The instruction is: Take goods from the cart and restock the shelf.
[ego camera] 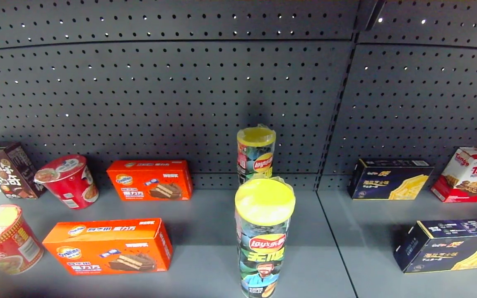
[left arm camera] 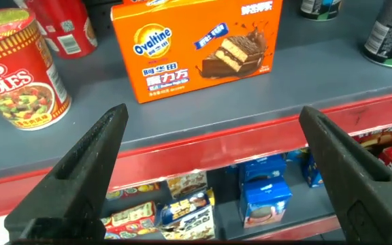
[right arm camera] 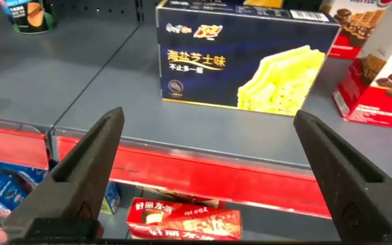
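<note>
The grey shelf (ego camera: 205, 215) carries two yellow-lidded chip cans, one at the front (ego camera: 264, 231) and one behind it (ego camera: 256, 153). Two orange wafer boxes (ego camera: 108, 246) (ego camera: 150, 180) lie to their left. Two dark blue cracker boxes (ego camera: 449, 244) (ego camera: 389, 179) lie to their right. My left gripper (left arm camera: 213, 116) hangs open and holds nothing, just in front of the shelf's edge, facing the front orange box (left arm camera: 196, 47). My right gripper (right arm camera: 209, 116) is also open with nothing in it, before the edge and facing the front blue box (right arm camera: 243, 58).
Cup noodles (ego camera: 0, 238), a red cup (ego camera: 68, 180) and a brown box (ego camera: 6, 169) stand at the far left; a red-and-white wafer box (ego camera: 468, 174) at the far right. A red price strip (left arm camera: 216, 146) runs along the shelf's front. A lower shelf holds more packets (left arm camera: 264, 197) (right arm camera: 182, 218).
</note>
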Robot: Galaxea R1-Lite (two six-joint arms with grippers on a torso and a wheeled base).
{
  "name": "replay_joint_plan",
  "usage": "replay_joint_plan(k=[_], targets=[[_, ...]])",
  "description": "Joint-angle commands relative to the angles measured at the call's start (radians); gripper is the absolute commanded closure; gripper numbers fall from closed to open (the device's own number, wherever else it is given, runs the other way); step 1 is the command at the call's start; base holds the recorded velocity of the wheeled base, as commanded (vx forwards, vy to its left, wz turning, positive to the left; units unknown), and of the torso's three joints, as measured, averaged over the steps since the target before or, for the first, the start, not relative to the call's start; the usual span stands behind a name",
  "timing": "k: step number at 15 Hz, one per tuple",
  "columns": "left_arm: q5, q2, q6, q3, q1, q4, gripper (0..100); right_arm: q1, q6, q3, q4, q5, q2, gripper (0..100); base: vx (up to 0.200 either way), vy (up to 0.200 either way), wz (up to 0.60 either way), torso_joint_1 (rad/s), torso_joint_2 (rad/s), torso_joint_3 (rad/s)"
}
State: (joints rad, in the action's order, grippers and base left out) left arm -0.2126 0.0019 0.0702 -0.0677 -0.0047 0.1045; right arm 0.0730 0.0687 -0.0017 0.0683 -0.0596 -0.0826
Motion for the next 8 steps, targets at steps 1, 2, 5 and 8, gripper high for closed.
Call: replay_joint_plan(k=[1,2,5,8], targets=[[0.001,0.000,0.000,0.000,0.000,0.000,0,0.001,0.000,0.000,0.001,-0.005,-0.002,0,-0.200,0.000,0.00,0.002,0.00,0.002],[0.001,0.000,-0.001,0.000,0.000,0.000,0,0.001,0.000,0.000,0.001,-0.005,-0.002,0,0.000,0.000,0.00,0.000,0.00,0.000],[0.001,0.000,-0.007,0.000,0.000,0.000,0,0.001,0.000,0.000,0.001,-0.005,-0.003,0,0.000,0.000,0.00,0.000,0.00,0.000],[0.001,0.000,0.000,0.000,0.000,0.000,0,0.001,0.000,0.000,0.001,-0.005,-0.002,0,0.000,0.000,0.00,0.000,0.00,0.000]])
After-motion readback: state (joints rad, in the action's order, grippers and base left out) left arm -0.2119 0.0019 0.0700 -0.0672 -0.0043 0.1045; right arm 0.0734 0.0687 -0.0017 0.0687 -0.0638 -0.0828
